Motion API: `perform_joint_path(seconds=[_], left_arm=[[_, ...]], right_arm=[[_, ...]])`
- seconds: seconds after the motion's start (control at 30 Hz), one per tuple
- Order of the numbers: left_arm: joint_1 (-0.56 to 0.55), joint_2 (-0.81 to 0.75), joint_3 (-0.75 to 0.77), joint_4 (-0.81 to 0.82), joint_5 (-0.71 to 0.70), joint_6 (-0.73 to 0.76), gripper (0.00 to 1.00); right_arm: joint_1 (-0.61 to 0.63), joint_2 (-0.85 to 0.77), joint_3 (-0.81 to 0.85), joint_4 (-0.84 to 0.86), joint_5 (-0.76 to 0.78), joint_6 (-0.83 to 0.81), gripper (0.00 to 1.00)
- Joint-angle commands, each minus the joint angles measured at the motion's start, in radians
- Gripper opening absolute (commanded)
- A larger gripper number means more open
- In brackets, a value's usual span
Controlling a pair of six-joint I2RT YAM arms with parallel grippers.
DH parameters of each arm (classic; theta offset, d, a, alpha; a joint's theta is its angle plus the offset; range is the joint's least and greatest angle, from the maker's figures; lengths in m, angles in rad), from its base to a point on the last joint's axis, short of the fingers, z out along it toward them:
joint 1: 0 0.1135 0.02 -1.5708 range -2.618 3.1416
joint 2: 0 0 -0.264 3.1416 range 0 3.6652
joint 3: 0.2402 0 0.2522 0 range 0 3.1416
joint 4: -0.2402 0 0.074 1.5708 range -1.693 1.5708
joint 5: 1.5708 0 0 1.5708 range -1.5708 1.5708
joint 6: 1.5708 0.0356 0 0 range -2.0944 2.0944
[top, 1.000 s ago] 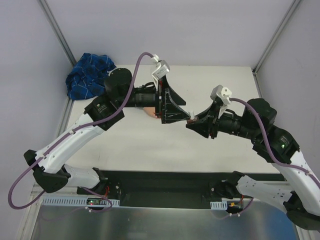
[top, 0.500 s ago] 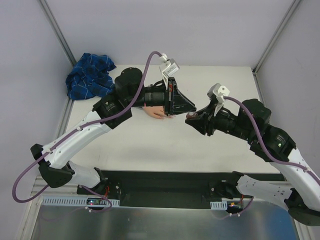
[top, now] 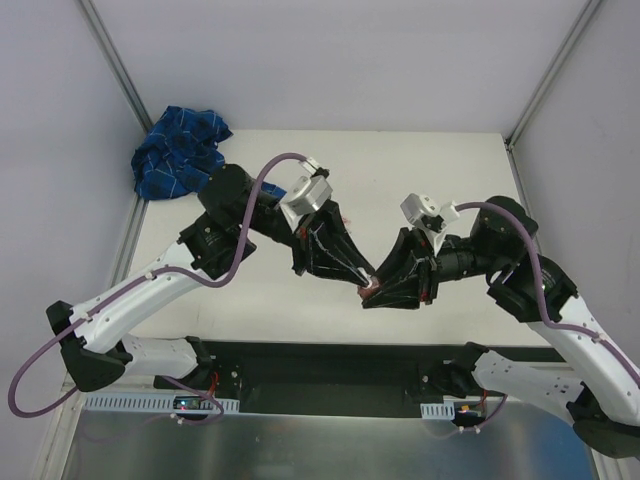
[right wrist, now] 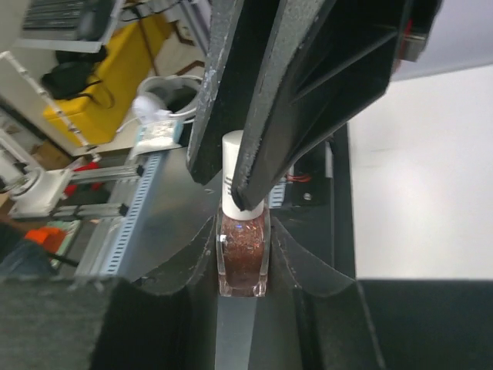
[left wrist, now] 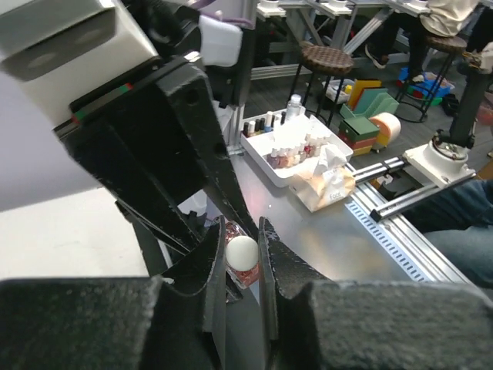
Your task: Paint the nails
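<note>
Right wrist view puts us right on the action: the right claw (right wrist: 243, 231) is clamped around the glass body of a glittery reddish-brown polish bottle (right wrist: 243, 266), holding it upright and steady like a vice. And look who's come in from above: the left claw (left wrist: 241, 231) is pinched shut on the white cap (right wrist: 233, 162), its two black fingers squeezing either side. That split grip makes sense, I'd say. One arm anchors the bottle so the other can twist the cap off and bring the brush out. From the top external view the two arms meet nose to nose above the near middle of the table (top: 450, 180), well apart from the crumpled blue cloth (top: 180, 150) in the far left corner. As for the nails, no view shows them clearly; they may be hidden beneath the left arm, but I can't say for sure. By my reckoning the painting hasn't begun, and a straight, gentle twist matters here, because a tilt could spill the polish.
</note>
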Motion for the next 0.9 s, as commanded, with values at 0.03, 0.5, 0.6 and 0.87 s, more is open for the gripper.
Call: perform_joint_path(seconds=[0.03,0.5,0.6,0.87], left_arm=[[-0.004,-0.048,-0.034,0.192,0.162,-0.074,0.00],[0.052,-0.064,0.133,-0.302,-0.407,-0.008,0.96],[0.053,-0.068,0.102,-0.313,-0.566,-0.036,0.96],[0.052,0.005,0.131,-0.273,-0.595,-0.121,0.81]], right_arm=[[-0.005,-0.061,0.000,0.217,-0.199,0.085,0.00],[0.012,-0.018,0.121,-0.138,0.304,-0.164,0.00],[0.038,-0.038,0.075,-0.063,0.552,-0.131,0.00],[0.119,-0.037,0.054,0.016,0.863,-0.136,0.00]])
